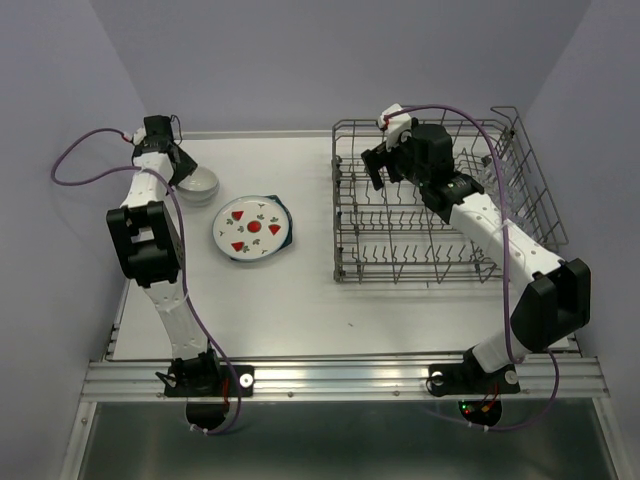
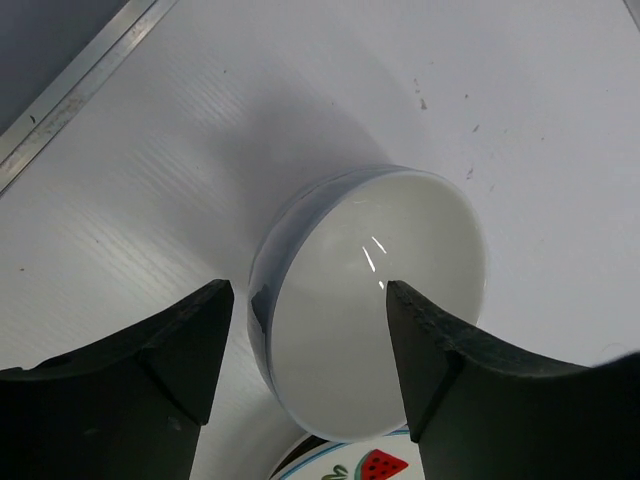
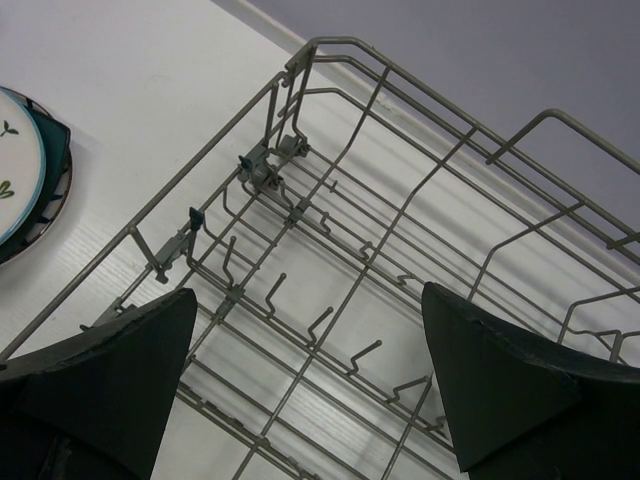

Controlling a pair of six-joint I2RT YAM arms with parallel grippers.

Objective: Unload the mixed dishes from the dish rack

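Left gripper (image 2: 308,290) and right gripper (image 3: 308,295) are both spread wide, neither pinching anything. Working back from your arm bases: mid-table (image 1: 300,300) on the left half you have the strawberry plate (image 1: 253,228) lying flat on top of the teal plate (image 1: 288,222), with only a sliver of teal rim showing along its right and near sides. Right of that stack, and apart from it, the dish rack (image 1: 420,245) takes up the right half of the table, with its taller wire side section along the right edge. Your right gripper hangs over the rack's far-left part, and its wrist camera looks down past both fingers onto wires and upright tines, with the plate stack just showing at the left edge of that view. Further back, near the far-left corner, your left gripper points down over a white bowl (image 2: 375,300) standing upright on the table just behind and left of the plates. One finger sits either side of the bowl's near rim. Can't tell whether the pads touch it, or whether it's a single bowl or a nested pair.
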